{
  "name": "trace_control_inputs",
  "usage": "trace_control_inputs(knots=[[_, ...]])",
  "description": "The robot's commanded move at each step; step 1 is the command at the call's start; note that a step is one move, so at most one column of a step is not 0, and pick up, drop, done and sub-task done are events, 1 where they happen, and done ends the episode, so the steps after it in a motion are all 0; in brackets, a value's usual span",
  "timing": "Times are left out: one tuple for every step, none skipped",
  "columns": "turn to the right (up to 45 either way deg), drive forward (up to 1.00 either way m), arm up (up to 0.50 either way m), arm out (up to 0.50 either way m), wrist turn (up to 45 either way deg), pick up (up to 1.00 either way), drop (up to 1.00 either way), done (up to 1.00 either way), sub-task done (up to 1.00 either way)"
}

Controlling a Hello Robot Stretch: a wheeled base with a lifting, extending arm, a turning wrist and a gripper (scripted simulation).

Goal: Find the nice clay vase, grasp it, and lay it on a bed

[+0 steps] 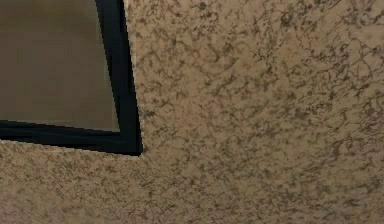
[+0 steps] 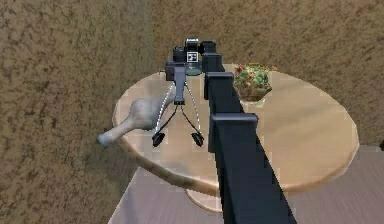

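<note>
- The jaws hang at the far end of the arm, over the left part of the tabletop in the arm side view. They stand open.
- Their two thin fingers (image 2: 157,139) slant down and toward the view's bottom from a dark body, each ending in a small dark pad.
- A grey-blue vase (image 2: 133,118) lies tilted just left of the fingers. Its round belly is above the tabletop's left rim and its narrow neck pokes out past that rim toward the lower left.
- With the vase beside the fingers and bare tabletop between them, the jaws hold nothing.
- The tabletop (image 2: 305,135) is round and of pale wood, and it stands on a pale grey floor (image 2: 60,70).
- The arm (image 2: 240,150) is a dark square bar that rises from the bottom edge just right of the middle. It stretches straight out across the tabletop.
- At its far end sit two small white squares (image 2: 192,58) with black marks, and the wrist's dark body drops from there toward the fingers.
- Right of the arm's far end, a small bowl (image 2: 254,92) of green and red stuff stands on the tabletop, well apart from the vase.
- In the forward view, a black-framed panel (image 1: 122,70) with a dull olive face takes the upper left.
- A speckled brown wall (image 1: 260,110) spreads to its right and below.
</note>
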Motion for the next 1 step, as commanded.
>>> trace_control_inputs(knots=[[0.0,0.0,0.0,0.0,45.0,0.0,0.0,0.0,0.0]])
